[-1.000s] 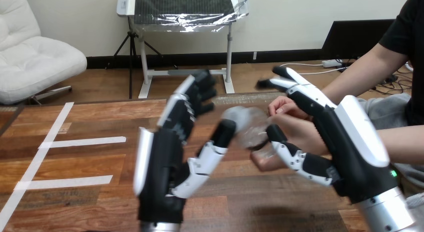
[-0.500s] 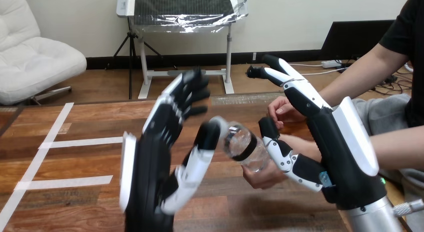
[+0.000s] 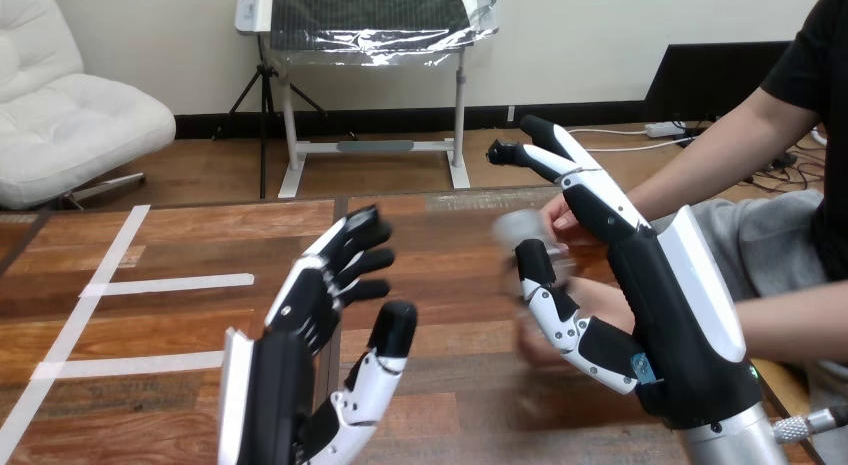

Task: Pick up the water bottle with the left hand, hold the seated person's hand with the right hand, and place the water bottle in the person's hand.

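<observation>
Work surface: a brown wooden plank table [image 3: 180, 235] is spanning the lower frame, with white tape strips [image 3: 165, 283] lying across its left side.

Left hand: the robot's left hand [image 3: 285, 355] is rising from the bottom edge, left of centre, with its palm facing right. Its fingers [image 3: 345, 255] are pointing up and to the right, straight and slightly spread, and its thumb [image 3: 385, 335] is standing apart from them. It is gripping nothing and is hovering well apart from the bottle.

Right hand: the robot's right hand [image 3: 670, 315] is reaching in from the lower right corner. Its long fingers [image 3: 575, 170] are stretching straight toward the upper centre, and its thumb [image 3: 548, 295] is jutting out to the left below them. The hand is spread wide and is not closing round anything.

Water bottle: the clear plastic water bottle [image 3: 518, 228] is showing as a blur right of centre, just above the right thumb tip and beside the person's hands.

Person's upper hand: this hand [image 3: 557, 217] is sitting just behind the right hand's fingers, next to the bottle.

Person's lower hand: this hand [image 3: 592, 293] is lying in the gap between the right thumb and palm, partly hidden. Contact with the robot hand cannot be determined, nor which of the person's hands is gripping the bottle.
</observation>
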